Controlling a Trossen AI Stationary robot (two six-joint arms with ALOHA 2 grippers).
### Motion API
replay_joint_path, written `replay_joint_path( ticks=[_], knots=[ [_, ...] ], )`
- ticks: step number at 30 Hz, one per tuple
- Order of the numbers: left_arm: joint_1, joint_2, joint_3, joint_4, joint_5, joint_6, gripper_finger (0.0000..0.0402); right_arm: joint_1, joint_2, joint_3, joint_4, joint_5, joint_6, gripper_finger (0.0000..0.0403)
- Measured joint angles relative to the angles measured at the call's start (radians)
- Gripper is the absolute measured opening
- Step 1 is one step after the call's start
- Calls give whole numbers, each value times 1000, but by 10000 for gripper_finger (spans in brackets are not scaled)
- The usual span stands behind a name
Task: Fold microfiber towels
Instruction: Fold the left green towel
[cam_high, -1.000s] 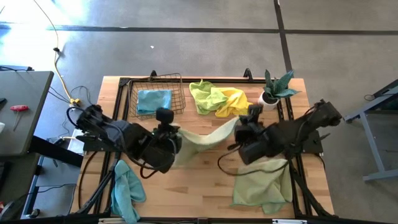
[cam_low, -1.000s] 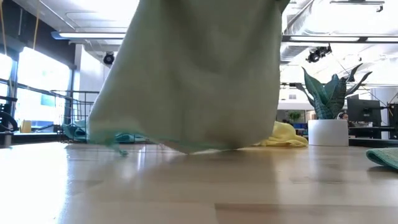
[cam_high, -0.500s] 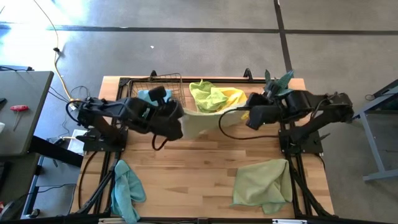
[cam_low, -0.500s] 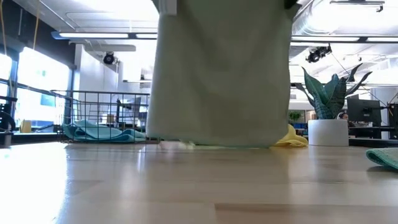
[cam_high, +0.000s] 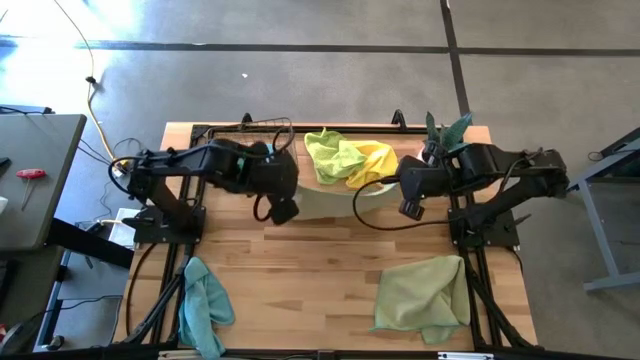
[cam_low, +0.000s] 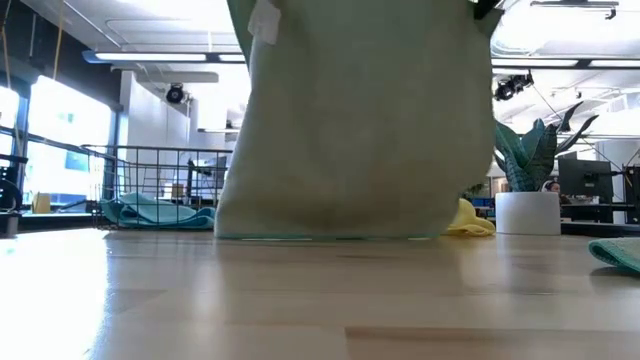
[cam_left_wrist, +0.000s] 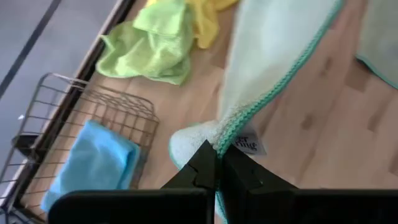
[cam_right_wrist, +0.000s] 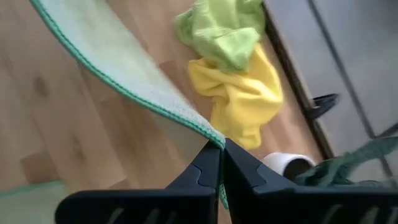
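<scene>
A pale sage green towel (cam_high: 335, 198) with teal stitching hangs as a sheet between my two grippers at the table's far middle. Its lower edge (cam_low: 330, 236) touches the table. My left gripper (cam_high: 283, 210) is shut on its left upper corner and my right gripper (cam_high: 410, 207) on its right upper corner. A lime green towel (cam_high: 335, 155) and a yellow towel (cam_high: 380, 160) lie crumpled behind it. A light blue towel (cam_left_wrist: 90, 165) lies in the wire basket (cam_left_wrist: 81, 102). My left gripper pinches the towel's stitched corner (cam_left_wrist: 229, 138) between its two fingers, right beside the white tag (cam_left_wrist: 247, 145). The fingers come from above. The towel hangs below them. Its lower edge is on the table. My right gripper pinches the towel's other upper corner (cam_right_wrist: 211, 138) on the teal-stitched edge between its two fingers, from above. The towel hangs down from them toward the table.
A potted plant (cam_high: 440, 150) stands at the far right, close to my right arm. A second sage green towel (cam_high: 420, 295) lies at the near right. A teal towel (cam_high: 205, 305) lies at the near left. Bare wood lies between them.
Both grippers have carried the sage towel from mid-table toward the far edge and moved apart. The towel, first slanting and trailing on the table, has been spread into a flat hanging sheet. It has then come down, and its lower edge now lies on the table.
</scene>
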Motion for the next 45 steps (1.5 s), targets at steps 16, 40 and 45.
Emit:
replay_joint_path(
  ticks=[16,40,45],
  knots=[
    [176,0,0,4,-164,267,0,-214,0,0,14,260,-129,0],
    [-365,5,-488,284,62,-309,0,284,0,-555,534,-370,391,0],
    [-443,28,-627,458,9,-429,0,374,2,-698,774,-338,499,0]
  ],
)
